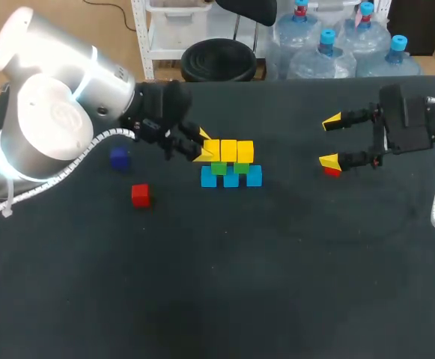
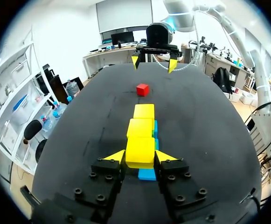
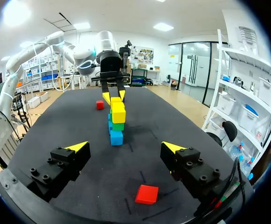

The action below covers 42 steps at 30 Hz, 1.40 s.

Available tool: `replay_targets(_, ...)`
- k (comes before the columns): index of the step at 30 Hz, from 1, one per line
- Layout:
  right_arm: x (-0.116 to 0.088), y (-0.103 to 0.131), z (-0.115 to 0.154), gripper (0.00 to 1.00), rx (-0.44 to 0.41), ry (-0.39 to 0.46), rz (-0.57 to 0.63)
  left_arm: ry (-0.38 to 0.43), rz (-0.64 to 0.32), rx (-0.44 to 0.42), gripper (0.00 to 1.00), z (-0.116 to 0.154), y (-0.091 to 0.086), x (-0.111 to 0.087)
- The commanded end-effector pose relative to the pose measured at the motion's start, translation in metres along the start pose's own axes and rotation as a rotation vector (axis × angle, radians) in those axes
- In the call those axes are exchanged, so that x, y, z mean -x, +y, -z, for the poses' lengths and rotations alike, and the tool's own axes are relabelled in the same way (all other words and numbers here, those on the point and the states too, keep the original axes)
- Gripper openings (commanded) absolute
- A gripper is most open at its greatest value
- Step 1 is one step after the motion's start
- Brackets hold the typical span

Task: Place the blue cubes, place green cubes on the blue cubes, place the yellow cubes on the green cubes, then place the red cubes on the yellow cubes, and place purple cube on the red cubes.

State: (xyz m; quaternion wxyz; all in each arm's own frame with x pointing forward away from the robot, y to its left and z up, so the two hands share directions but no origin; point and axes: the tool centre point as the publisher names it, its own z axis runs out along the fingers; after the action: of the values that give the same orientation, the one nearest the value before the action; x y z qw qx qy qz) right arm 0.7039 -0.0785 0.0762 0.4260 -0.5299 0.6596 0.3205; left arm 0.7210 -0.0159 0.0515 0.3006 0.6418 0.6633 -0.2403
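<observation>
Yellow cube (image 2: 140, 150), likely light, rigid and slick-faced, is sitting on the stack's (image 1: 230, 176) end; left pincer (image 2: 140, 157) is clamping its flat sides. Right pincer (image 3: 125, 147) is hanging wide over a red cube (image 3: 147, 194).

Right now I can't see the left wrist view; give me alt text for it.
The left pincer grips the nearest yellow cube from both sides, ending a row of three yellow cubes above blue cubes. Beyond it a red cube lies on the black table, and the right pincer hangs open past that.
</observation>
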Motion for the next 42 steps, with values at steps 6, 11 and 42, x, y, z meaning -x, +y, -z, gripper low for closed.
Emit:
replay_targets(6, -0.0004, -0.0002, -0.0009, 1.00, -0.001, -0.002, 0.001, 0.006, 0.002, -0.004, 0.00, -0.0014, 0.0011, 0.0001)
replay_targets(11, -0.0004, -0.0002, -0.0009, 1.00, -0.001, -0.002, 0.001, 0.007, 0.003, -0.005, 0.04, -0.0017, 0.0010, -0.0003)
replay_targets(42, -0.0004, -0.0002, -0.0009, 1.00, -0.001, -0.002, 0.001, 0.016, 0.003, -0.007, 0.11, -0.0031, 0.0026, 0.0000)
